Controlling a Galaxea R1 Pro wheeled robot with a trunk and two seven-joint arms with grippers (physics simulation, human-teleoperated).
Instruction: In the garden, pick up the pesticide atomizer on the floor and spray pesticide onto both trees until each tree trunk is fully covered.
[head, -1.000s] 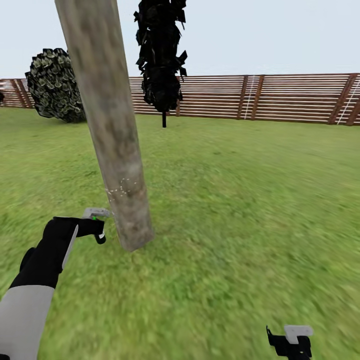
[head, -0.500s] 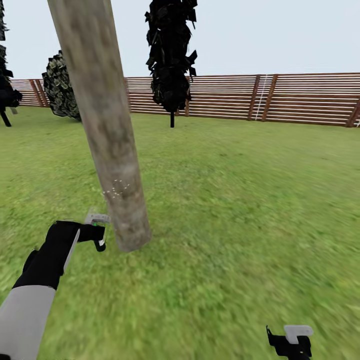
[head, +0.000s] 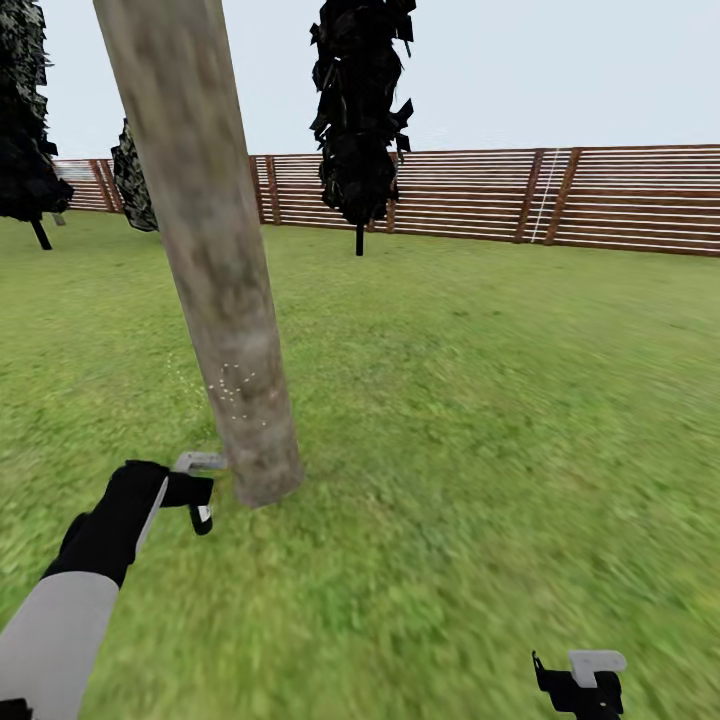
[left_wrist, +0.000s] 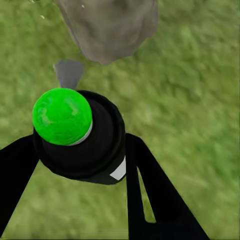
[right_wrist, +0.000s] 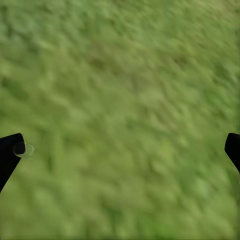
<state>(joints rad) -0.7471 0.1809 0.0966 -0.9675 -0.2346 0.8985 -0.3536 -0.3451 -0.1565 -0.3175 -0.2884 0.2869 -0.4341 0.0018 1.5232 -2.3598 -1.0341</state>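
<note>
- Beside the base of the near tree trunk (head: 215, 250), the left gripper (head: 199, 487) hangs well above the grass (head: 450, 400), close to the bark but not visibly touching it in the head view.
- Clamped between the left gripper's black fingers (left_wrist: 150, 190) is the pesticide atomizer (left_wrist: 82, 135), a black bottle with a bright green cap, seen from above in the left wrist view; the foot of the trunk (left_wrist: 110, 25) lies just beyond it.
- A cluster of tiny pale specks (head: 235, 390) dots the lower trunk, a little above the level of the gripper.
- Low at the right edge of the head view sits the right gripper (head: 580, 680), over bare grass and well apart from the trunk; in the right wrist view its two black fingertips (right_wrist: 9, 152) stand wide apart, with nothing between them but blurred lawn (right_wrist: 120, 120).
- Farther back, a second tree (head: 360, 110) with dark jagged foliage stands on a thin stem before the brown slatted fence (head: 560, 200).
- Another dark tree (head: 28, 120) and a rounded bush (head: 135, 180) stand at the far left, the bush partly hidden behind the trunk.
</note>
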